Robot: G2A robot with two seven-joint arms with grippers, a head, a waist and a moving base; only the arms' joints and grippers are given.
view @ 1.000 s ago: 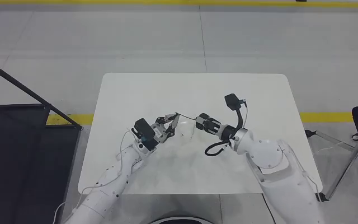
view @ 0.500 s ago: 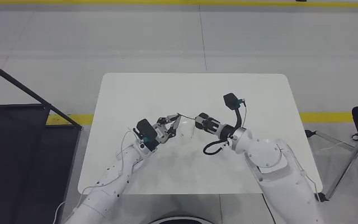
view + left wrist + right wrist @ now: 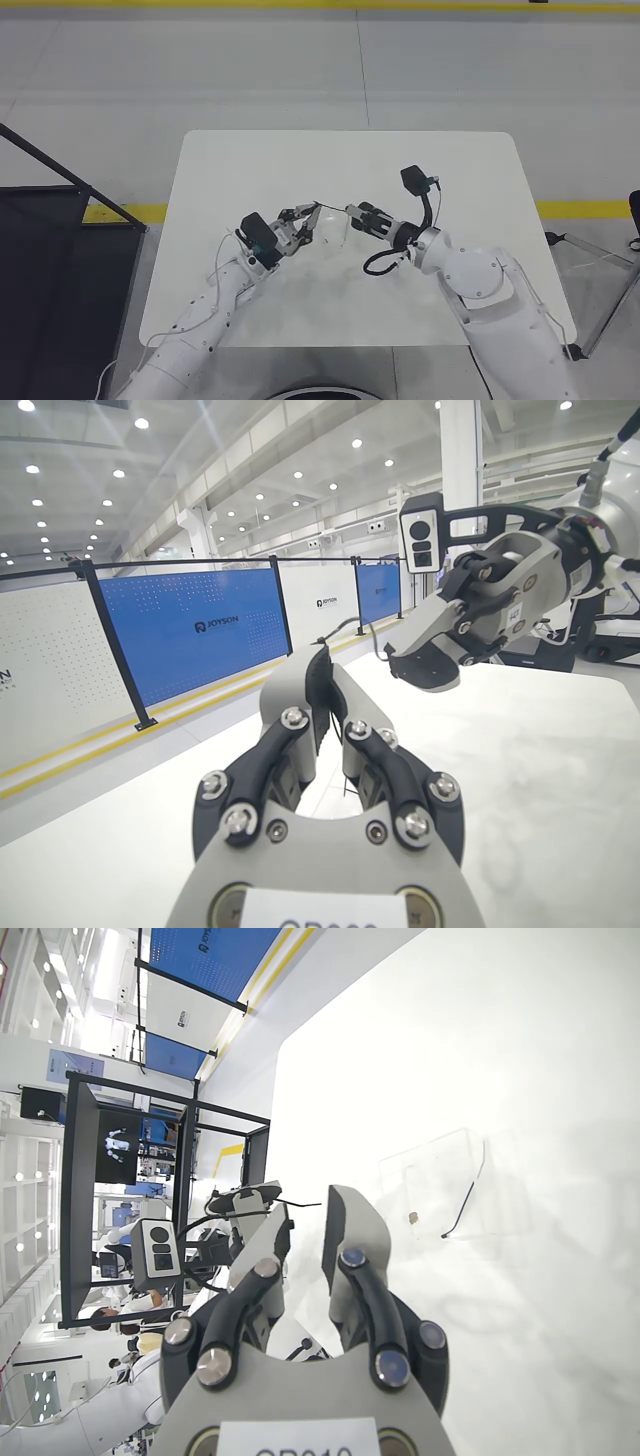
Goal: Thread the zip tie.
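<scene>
A thin black zip tie [image 3: 332,208] spans the gap between both grippers above the middle of the white table [image 3: 450,170]. My left gripper [image 3: 308,215] is shut on it; in the left wrist view the tie [image 3: 321,643] sticks out past the left gripper's [image 3: 322,660] tips and arcs toward the right gripper [image 3: 400,660]. My right gripper [image 3: 350,210] faces it from the other side. In the right wrist view the right gripper [image 3: 307,1213] stands open with a narrow gap, and the tie's free end [image 3: 300,1203] lies just beyond that gap.
A clear plastic box [image 3: 435,1163] sits on the table below the grippers, with a second black zip tie [image 3: 465,1205] inside; it is faint in the top view [image 3: 335,235]. Black frames and blue barrier panels stand beyond the table's edge.
The right gripper has shifted slightly toward the left gripper, closing in on the tie's free end. The left gripper has stayed put with the tie.
</scene>
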